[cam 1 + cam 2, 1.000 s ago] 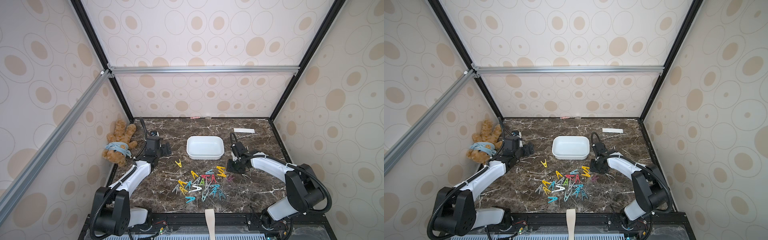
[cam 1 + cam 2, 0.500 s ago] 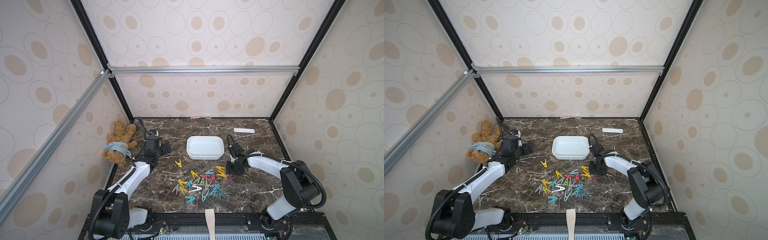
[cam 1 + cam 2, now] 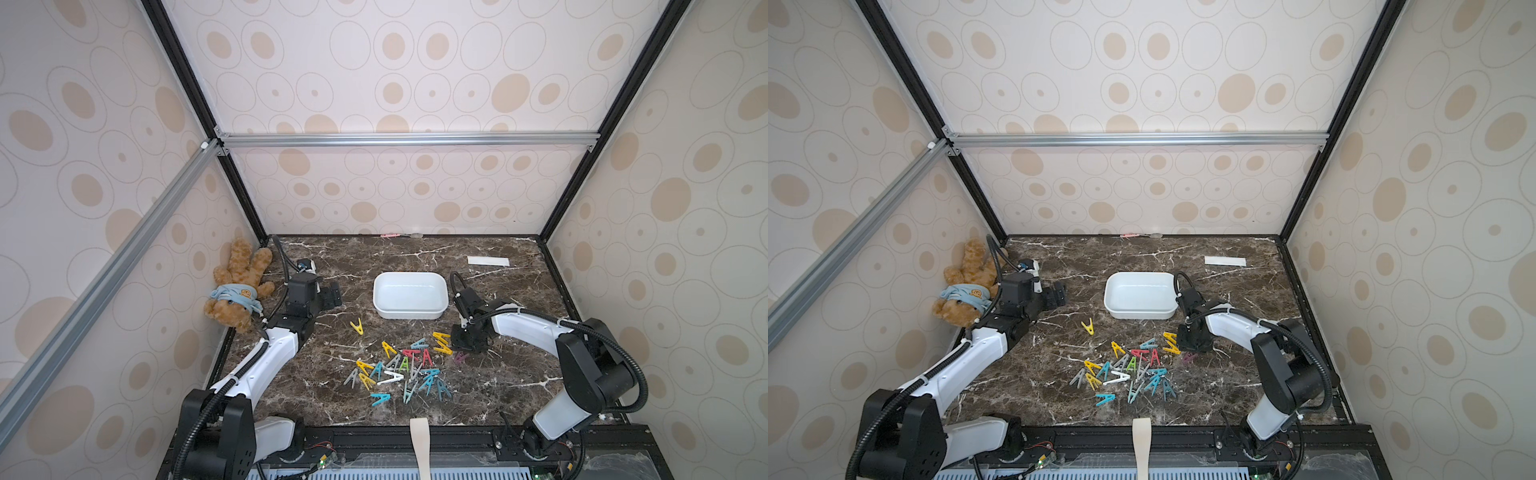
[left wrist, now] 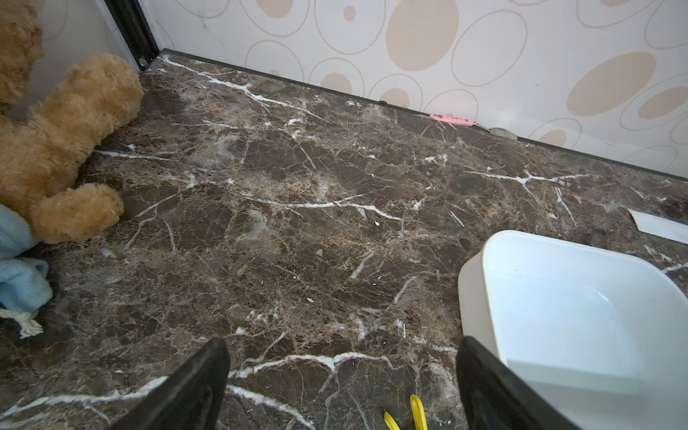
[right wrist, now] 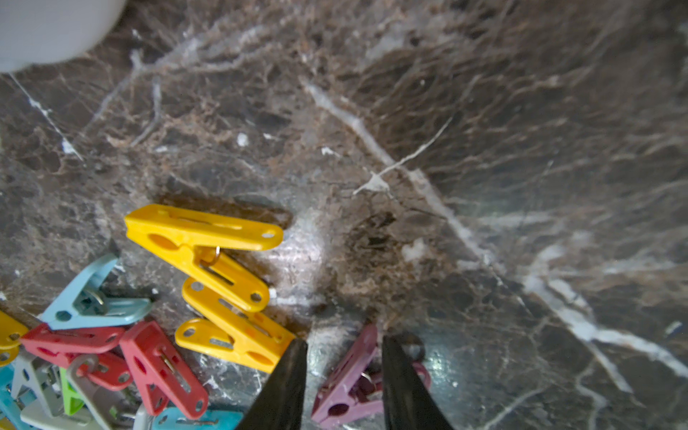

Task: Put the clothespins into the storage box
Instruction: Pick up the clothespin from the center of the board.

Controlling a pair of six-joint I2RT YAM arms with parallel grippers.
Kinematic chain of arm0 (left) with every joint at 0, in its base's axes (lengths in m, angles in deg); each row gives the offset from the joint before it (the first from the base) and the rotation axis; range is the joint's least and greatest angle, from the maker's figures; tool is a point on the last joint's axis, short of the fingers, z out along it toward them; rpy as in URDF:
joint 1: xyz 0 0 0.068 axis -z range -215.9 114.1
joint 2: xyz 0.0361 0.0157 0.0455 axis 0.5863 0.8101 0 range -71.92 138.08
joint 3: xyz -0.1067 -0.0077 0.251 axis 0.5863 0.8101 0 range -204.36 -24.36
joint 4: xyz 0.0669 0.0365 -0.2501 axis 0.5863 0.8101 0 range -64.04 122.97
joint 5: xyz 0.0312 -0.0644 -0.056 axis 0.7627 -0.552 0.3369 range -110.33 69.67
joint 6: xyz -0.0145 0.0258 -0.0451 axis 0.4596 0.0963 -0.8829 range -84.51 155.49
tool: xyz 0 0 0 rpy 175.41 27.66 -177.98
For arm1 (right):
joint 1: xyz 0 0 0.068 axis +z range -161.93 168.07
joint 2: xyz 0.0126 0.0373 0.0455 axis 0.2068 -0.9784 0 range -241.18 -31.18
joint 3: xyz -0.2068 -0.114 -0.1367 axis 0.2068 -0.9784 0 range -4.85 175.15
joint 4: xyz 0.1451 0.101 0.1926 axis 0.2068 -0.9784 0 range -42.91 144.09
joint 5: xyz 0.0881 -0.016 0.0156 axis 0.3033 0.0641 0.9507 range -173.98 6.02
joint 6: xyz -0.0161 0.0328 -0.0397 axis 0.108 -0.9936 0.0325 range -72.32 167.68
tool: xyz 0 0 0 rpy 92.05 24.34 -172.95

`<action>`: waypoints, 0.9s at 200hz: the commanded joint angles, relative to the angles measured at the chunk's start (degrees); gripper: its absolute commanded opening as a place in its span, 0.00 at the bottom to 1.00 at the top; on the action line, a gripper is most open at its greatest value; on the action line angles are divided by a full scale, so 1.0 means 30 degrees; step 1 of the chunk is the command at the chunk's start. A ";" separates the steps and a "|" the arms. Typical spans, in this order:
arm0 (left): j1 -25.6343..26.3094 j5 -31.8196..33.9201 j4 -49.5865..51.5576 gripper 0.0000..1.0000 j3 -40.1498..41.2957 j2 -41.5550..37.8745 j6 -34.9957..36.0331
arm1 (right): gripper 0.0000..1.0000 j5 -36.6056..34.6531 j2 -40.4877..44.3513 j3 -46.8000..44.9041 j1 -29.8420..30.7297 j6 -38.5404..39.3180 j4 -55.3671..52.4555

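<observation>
Several coloured clothespins (image 3: 403, 370) lie in a loose pile on the marble table in both top views. The white storage box (image 3: 409, 312) stands behind them with nothing in it. My right gripper (image 5: 344, 340) points down at the pile's right edge. Its jaws stand open astride a purple clothespin (image 5: 346, 387): one finger touches it, the other stands off by a gap. Two yellow clothespins (image 5: 223, 283) lie just beside it. My left gripper (image 4: 340, 346) hovers wide open left of the box (image 4: 480, 283), holding nothing. A lone yellow clothespin (image 3: 356, 326) lies below it.
A teddy bear (image 3: 239, 286) lies against the left wall next to the left arm. A white paper strip (image 3: 487, 261) lies behind the box on the right. A pink object (image 3: 390, 235) rests at the back wall. A beige strip (image 3: 419, 436) hangs over the front edge.
My right gripper has shifted slightly toward the pile, over the purple clothespin, and its jaws have narrowed a little. The left arm has barely moved.
</observation>
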 commanded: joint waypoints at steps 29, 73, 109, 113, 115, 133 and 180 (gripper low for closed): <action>0.0125 0.0043 -0.0486 0.95 0.0128 -0.0504 0.0498 | 0.28 -0.0139 -0.0714 -0.0013 0.0207 -0.0200 -0.0266; 0.0110 0.0242 -0.0369 0.95 0.0101 -0.0747 0.0592 | 0.19 -0.0169 -0.0865 -0.0013 0.0236 0.0070 -0.0350; 0.0109 0.0528 0.0032 0.95 -0.0011 -0.0951 0.0567 | 0.08 -0.0236 -0.0456 0.0529 0.0236 0.0634 -0.0795; 0.0110 0.0542 0.0124 0.95 -0.0062 -0.0925 0.0528 | 0.08 -0.0250 -0.0372 0.0649 0.0236 0.0705 -0.0922; 0.0110 0.0543 0.0204 0.95 -0.0085 -0.0910 0.0533 | 0.08 -0.0261 -0.0341 0.0716 0.0221 0.0770 -0.0969; 0.0110 0.0485 0.0957 0.94 -0.0577 -0.0664 0.0296 | 0.01 -0.0243 0.0034 0.1400 0.0210 0.1310 -0.1478; 0.0110 -0.0173 0.3345 0.91 -0.2259 0.0934 -0.0663 | 0.00 0.1467 0.0238 0.5598 0.0150 0.3015 -0.2896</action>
